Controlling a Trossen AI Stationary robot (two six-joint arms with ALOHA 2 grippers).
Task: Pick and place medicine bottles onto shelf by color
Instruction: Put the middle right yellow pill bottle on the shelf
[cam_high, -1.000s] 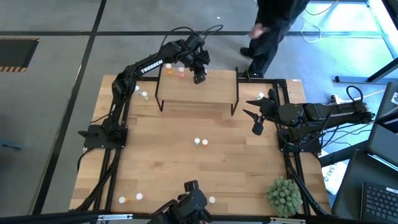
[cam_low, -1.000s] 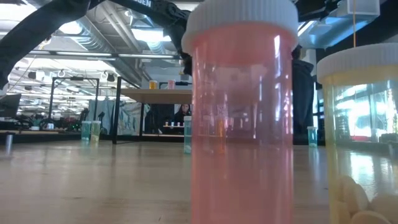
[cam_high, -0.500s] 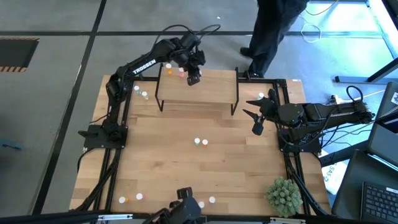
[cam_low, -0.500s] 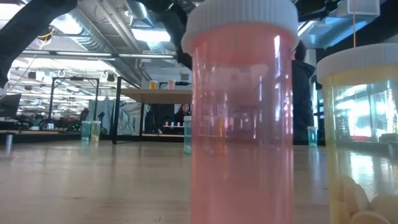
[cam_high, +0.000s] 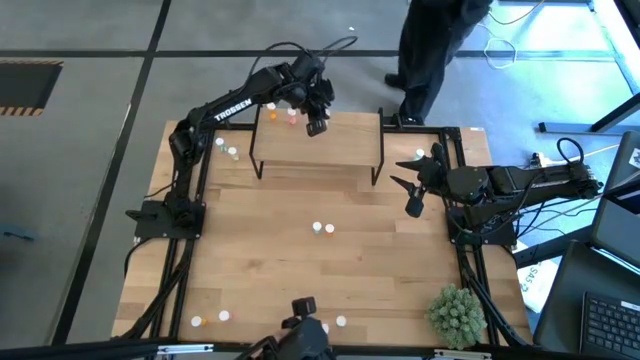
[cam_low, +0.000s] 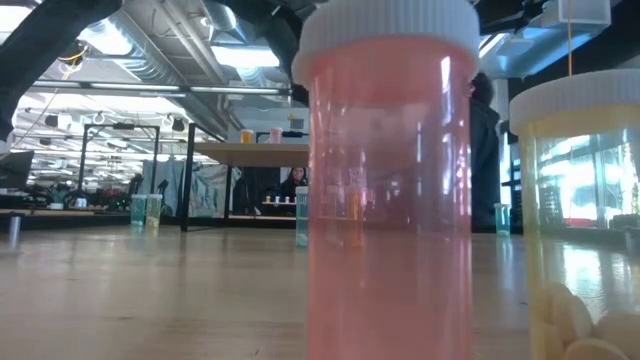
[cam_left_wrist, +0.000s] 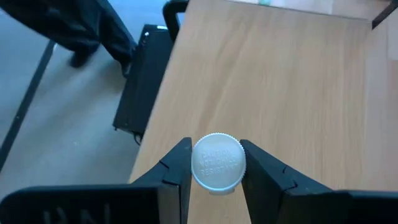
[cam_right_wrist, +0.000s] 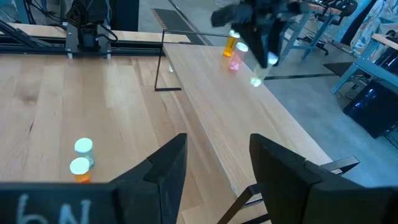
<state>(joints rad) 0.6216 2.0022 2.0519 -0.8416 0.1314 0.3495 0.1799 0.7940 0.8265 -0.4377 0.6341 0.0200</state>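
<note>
Bottle (cam_left_wrist: 217, 162) w/ ribbed whitish cap, embossed text, pinched in left hand (cam_left_wrist: 214, 171).

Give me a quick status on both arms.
Left gripper over the shelf, jaws shut on a pale bottle. Right gripper waits open beside the shelf. Nothing in the way.

My two arms are dark, nearly black, built of jointed segments, and my left arm (cam_high: 225, 110) carries white TROSSEN lettering along its upper link. Black cables loop above its wrist, and more trail behind my right arm (cam_high: 520, 182). My fingers (cam_left_wrist: 173, 180) are flat, angular black plates, with raised lettering on the block at their base.
</note>
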